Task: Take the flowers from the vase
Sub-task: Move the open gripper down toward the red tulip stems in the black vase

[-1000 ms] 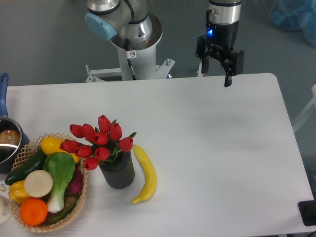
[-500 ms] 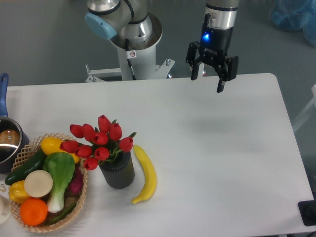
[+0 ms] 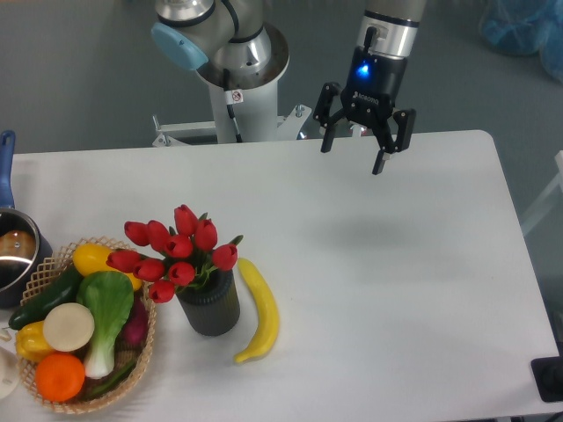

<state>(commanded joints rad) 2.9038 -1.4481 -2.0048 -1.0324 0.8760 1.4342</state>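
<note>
Flowers (image 3: 176,251) upright in vase (image 3: 209,304), table (image 3: 396,264) front-left. Banana (image 3: 257,309) just beside vase at 3 o'clock; basket (image 3: 145,347) of produce touching-close at 9 o'clock. Pot (image 3: 13,255) at far-left edge. Gripper (image 3: 354,158) at 2 o'clock from flowers, well apart, above back edge, fingers spread, empty.

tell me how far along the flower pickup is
Done: nothing yet; the flowers sit in the vase, beside the banana. In hand: the gripper hangs open and empty above the table's far side, well apart from them. Left: reach the flowers, grasp them, lift them out.
</note>
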